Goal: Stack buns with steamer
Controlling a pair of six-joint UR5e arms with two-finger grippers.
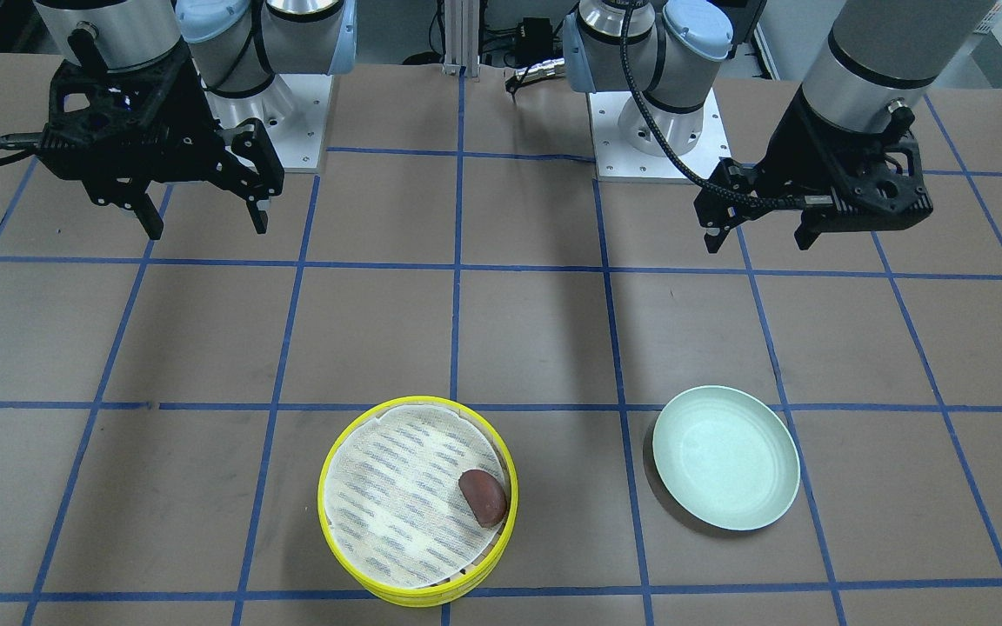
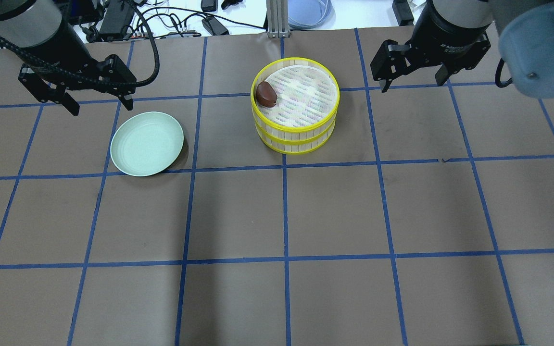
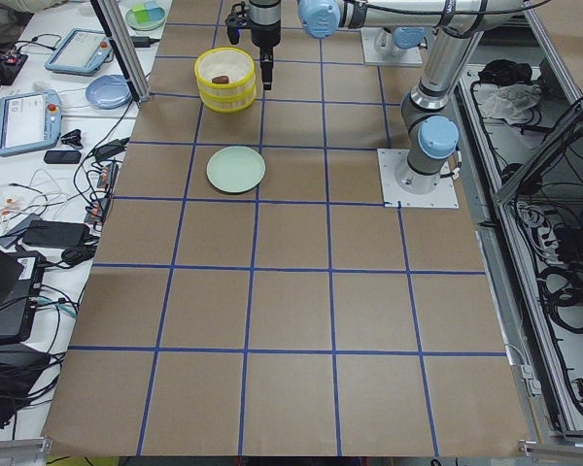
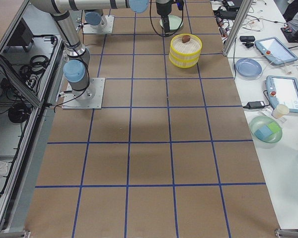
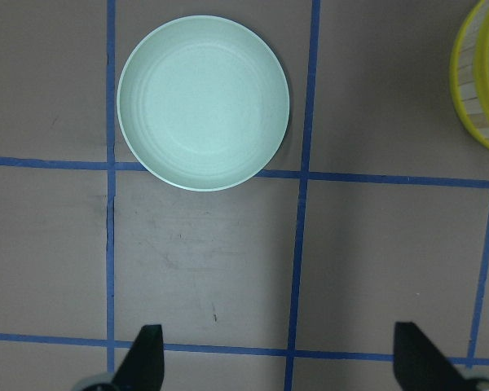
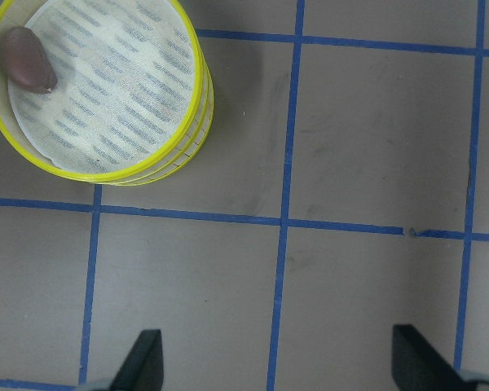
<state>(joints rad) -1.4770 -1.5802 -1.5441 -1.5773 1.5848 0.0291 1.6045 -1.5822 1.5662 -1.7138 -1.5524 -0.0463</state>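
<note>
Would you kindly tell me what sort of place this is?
Probably a robotics lab: two robot arms bolted to a table gridded with blue tape, and teach pendants on the side bench.

plate [image 2: 147,143]: pale green, round, upright, rim over a blue tape line [image 2: 238,166]
table [image 2: 334,211]: brown, taped in squares
side bench: teach pendants [image 3: 24,121], blue dish [image 3: 107,92], cables [image 3: 39,233]

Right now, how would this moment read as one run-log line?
steamer: two tiers stacked | brown bun: in top tier, at rim | no other bun visible | plate: empty | left fingers: open, empty | right fingers: open, empty
</note>
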